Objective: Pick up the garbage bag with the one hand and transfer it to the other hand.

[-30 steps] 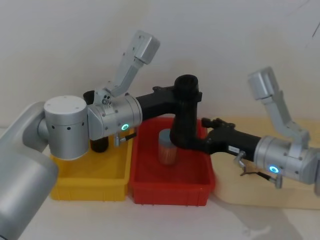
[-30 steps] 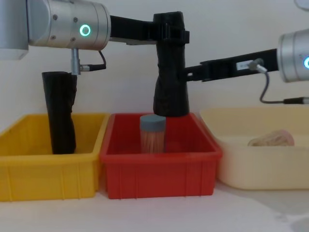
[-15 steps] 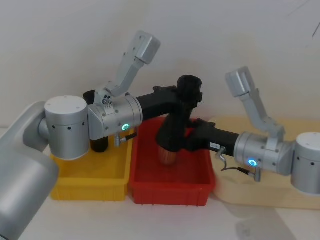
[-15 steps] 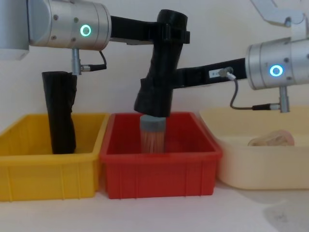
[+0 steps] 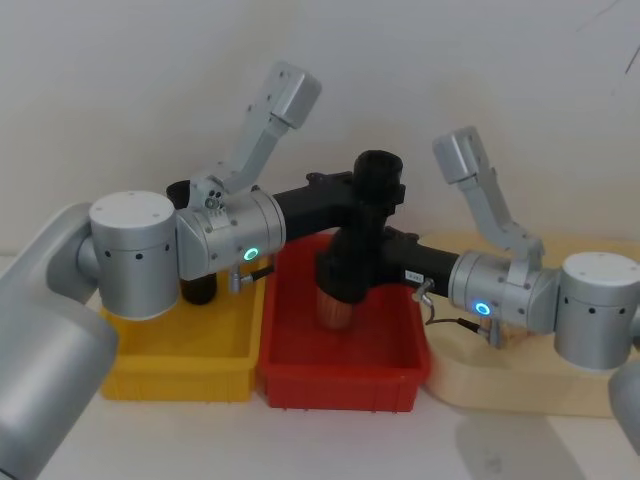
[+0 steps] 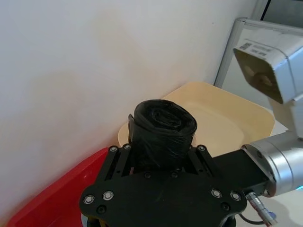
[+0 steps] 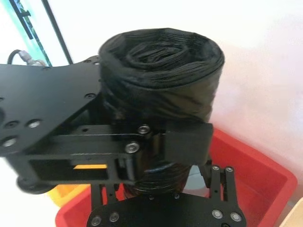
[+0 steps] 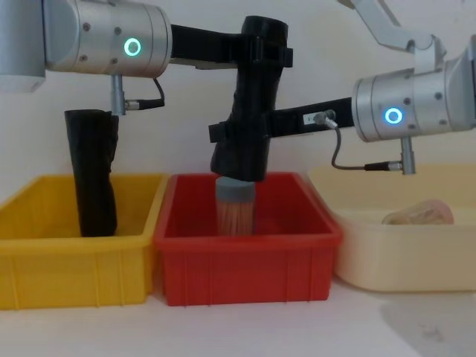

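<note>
Bag: the rolled black plastic garbage bag is held tilted above the red plastic bin.
Left tool: clamped near its top.
Right tool: open around it lower down.
Hidden: the blue-lidded jar is partly covered by the bag's lower end.

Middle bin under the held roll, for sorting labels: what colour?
Red, clearest in the chest view.

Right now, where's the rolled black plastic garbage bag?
The rolled black garbage bag hangs tilted above the red plastic bin, gripped near its top by the left gripper with the right gripper's open fingers around it lower down.
</note>
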